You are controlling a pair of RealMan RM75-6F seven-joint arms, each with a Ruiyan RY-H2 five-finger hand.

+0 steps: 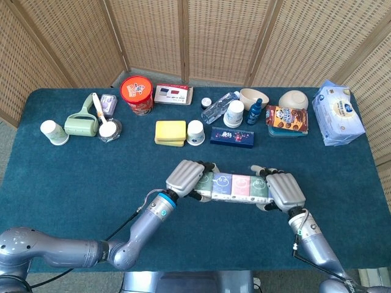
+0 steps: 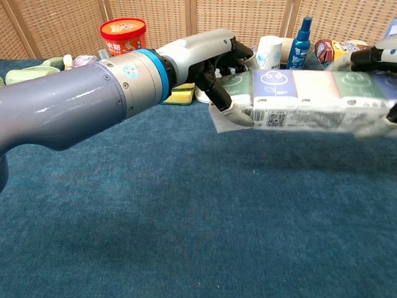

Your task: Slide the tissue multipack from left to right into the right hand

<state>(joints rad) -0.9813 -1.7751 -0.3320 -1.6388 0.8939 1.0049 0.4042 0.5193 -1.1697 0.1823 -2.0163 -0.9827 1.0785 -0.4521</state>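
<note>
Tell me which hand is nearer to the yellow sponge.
The left hand. It grips the left end of the tissue pack, just in front of the yellow sponge. The right hand holds the pack's far right end, further away.

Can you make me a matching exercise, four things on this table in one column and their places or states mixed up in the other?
1. tissue multipack
2. red tub
3. yellow sponge
4. paper cup

A. far left of the table
B. beside the white cup
C. held at both ends by the left hand and right hand
D. back row, next to the flat red box

Pairs: 1-C, 2-D, 3-B, 4-A
</note>
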